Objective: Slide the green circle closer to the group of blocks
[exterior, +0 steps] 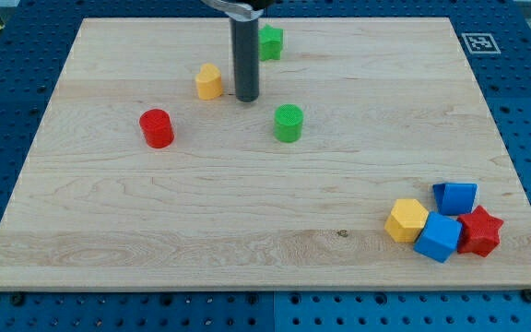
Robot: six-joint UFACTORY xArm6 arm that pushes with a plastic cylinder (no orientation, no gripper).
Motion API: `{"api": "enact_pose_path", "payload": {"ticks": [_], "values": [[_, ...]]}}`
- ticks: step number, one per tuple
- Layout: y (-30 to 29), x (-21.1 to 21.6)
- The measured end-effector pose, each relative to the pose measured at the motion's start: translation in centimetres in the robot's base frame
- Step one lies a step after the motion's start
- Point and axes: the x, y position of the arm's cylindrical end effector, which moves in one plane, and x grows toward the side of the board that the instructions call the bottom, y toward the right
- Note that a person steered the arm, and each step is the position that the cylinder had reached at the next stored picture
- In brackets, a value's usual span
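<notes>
While our rod carries no pincer at all — so nothing opens or closes — we work with my tip (246, 98) alone, resting on the table (109, 231). Just beside it, toward the view's lower right, stands the green circle (289, 123), apart from it. We judge this small cylinder light, stiff and quick to slide on the smooth wood — likely to veer if struck off-centre. Contact belongs on its upper-left wall, opposite the group far off at the lower right: yellow hexagon (406, 220), two blue blocks (439, 238), red star (480, 231).
</notes>
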Motion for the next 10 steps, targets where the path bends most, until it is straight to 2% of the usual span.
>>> {"api": "enact_pose_path", "payload": {"ticks": [2,6,10], "values": [[0.8,2.5],[10.1,6.0],[11.4,10.4]]}}
